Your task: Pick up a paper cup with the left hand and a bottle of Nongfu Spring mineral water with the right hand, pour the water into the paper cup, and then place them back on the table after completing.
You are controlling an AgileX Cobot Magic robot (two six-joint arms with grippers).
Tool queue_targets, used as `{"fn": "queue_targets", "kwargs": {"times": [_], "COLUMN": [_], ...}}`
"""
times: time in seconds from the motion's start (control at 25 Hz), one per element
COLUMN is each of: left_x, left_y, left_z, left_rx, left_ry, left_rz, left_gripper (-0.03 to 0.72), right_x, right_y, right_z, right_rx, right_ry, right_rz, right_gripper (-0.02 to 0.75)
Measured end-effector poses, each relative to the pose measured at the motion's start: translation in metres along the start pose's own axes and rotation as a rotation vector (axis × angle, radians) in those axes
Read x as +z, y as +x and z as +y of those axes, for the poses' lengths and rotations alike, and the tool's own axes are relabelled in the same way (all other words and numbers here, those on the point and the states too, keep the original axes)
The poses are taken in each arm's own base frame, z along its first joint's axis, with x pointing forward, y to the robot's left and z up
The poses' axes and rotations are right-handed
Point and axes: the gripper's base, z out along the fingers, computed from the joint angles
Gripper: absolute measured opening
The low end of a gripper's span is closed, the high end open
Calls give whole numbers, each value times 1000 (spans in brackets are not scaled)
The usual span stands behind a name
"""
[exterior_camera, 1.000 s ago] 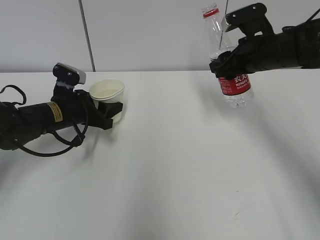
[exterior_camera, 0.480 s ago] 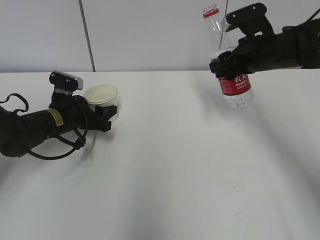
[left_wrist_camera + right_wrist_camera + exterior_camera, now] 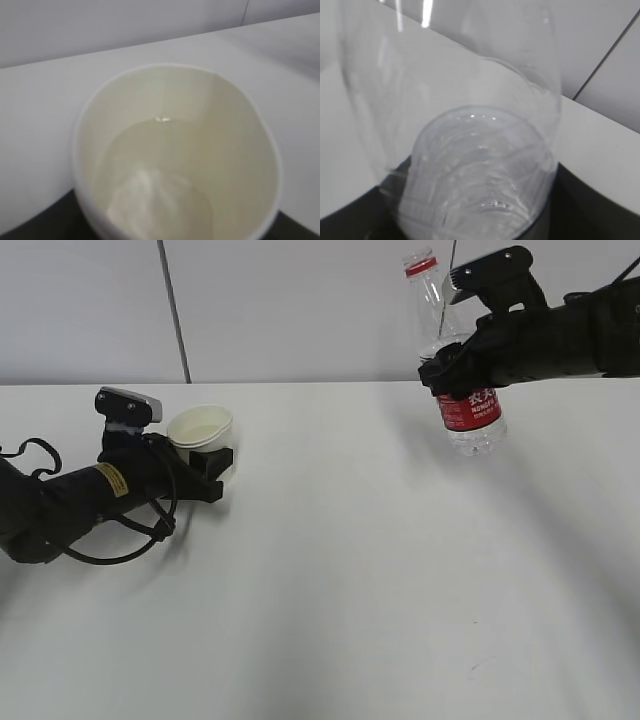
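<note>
While left hand [image 3: 205, 468] lies low, right hand [image 3: 455, 370] hangs high.

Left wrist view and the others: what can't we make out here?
- Paper cup, left wrist view: bottom rim cut off by the frame; left end effector unseen apart from dark corners.
- Cup base, exterior view: hidden behind the left end effector, so table contact is unclear.
- Bottle, right wrist view: cap and label outside the frame.
- Bottle's water level: unclear in the exterior view.
</note>
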Motion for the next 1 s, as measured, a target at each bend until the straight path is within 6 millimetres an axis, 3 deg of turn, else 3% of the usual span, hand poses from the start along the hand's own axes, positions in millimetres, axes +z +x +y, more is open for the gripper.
{"fn": "queue_targets", "kwargs": {"times": [0.16,0.68,1.0], "left_x": [0,1,-7], "left_y": [0,5,0], "left_z": [0,2,-1], "left_rx": [3,-16,-21], "left_ry": [0,-24,-19], "left_rz": [0,14,-5], "left_gripper": [408,549,564], "right_x": [0,0,0], "right_y": [0,0,0], "right_z": [0,0,0], "right_rx": [0,13,15], "right_ry": [-2,-2,-2], "right_rz": [-1,-1,-1], "right_gripper": [447,447,447]}}
